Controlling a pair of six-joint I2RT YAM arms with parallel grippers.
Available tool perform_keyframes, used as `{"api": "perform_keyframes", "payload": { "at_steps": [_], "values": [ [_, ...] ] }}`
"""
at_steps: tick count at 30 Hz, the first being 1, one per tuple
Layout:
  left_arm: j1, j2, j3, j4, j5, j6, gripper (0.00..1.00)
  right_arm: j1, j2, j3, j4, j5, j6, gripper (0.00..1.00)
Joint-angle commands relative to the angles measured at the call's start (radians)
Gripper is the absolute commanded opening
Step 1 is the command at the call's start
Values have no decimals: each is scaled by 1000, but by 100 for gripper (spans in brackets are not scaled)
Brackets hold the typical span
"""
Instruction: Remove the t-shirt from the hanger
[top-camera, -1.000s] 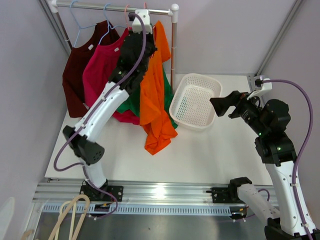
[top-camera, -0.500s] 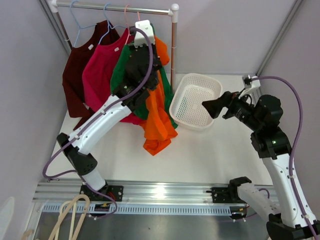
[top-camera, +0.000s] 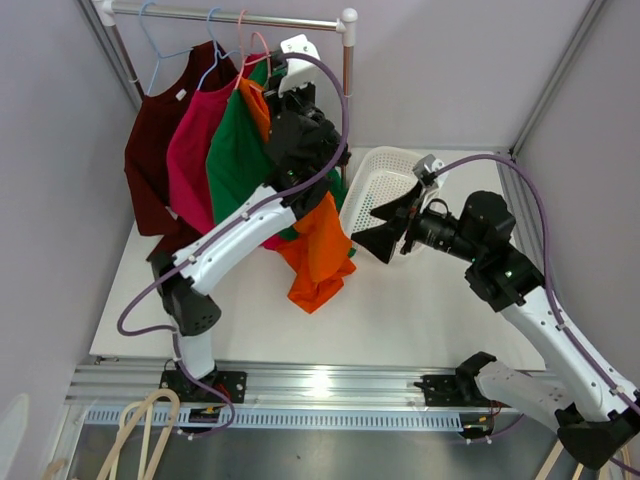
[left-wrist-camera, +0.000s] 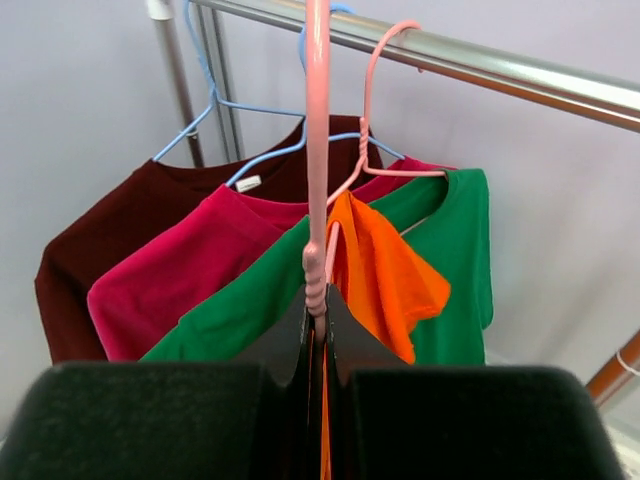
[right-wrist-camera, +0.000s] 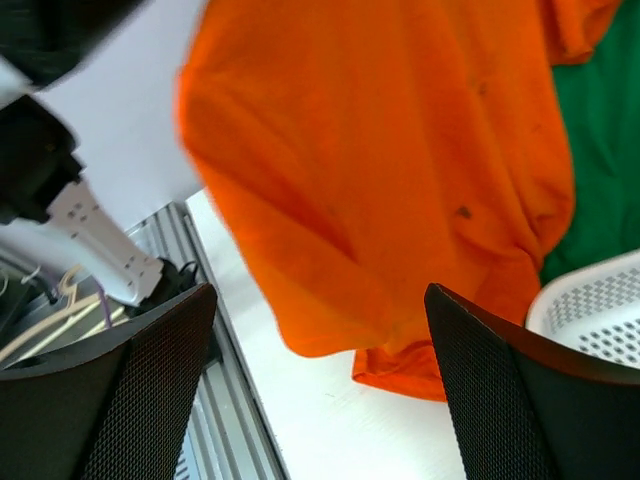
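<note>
Above the left fingers, the rail (left-wrist-camera: 480, 60) carries the other garments. The orange t-shirt (top-camera: 322, 250) hangs below those fingers, draped down to the table. It is bunched on one side, in front of the green t-shirt (top-camera: 232, 160).

I judge that I am in the middle step: the hanger is secured, and the shirt is not yet pulled off it. The next move calls for the right arm to go forward until cloth lies between its fingers. Then it must close on a good fold and draw the shirt down and away, while the left arm holds the hanger firm.

The left arm reaches up high and far, its wrist near the rail. The right arm is stretched high above the table, its wrist pointing at the shirt, with the basket (right-wrist-camera: 600, 310) to the right of its fingers.

The left gripper (left-wrist-camera: 318, 315) is clamped tight on the twisted neck of the pink hanger (left-wrist-camera: 317, 150). Its hook is off the rail. The right gripper (right-wrist-camera: 318, 300) has its fingers (right-wrist-camera: 140, 390) wide apart. The orange cloth is just ahead of them and nothing is held.
</note>
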Motion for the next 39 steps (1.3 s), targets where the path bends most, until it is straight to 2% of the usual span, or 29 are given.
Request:
{"api": "perform_keyframes", "payload": {
  "at_steps": [1,2,3,5,8,13,21,32,36,39],
  "values": [
    [-5,61,70,423,-69,428,1,50,5,-1,100,-31,-50,89],
    [-6,103,114,580,-72,506,1,62,6,-2,108,-31,-56,89],
    [-6,128,136,648,-75,644,1,81,8,-4,114,-30,-62,89],
    [-6,200,226,783,-90,796,1,113,6,-13,137,-5,-84,90],
    [-9,246,282,851,-105,883,1,135,9,-25,170,39,-107,90],
    [-23,233,256,891,-96,892,1,145,43,-16,169,94,-134,89],
    [-43,211,258,848,-63,895,1,150,37,-50,184,177,-162,90],
    [-52,197,262,738,-46,819,1,225,91,-48,241,162,-143,88],
    [-52,194,268,676,-41,770,1,273,112,-36,230,213,-154,81],
    [-51,187,273,649,-35,753,1,283,129,-25,209,256,-154,49]
  ]
}}
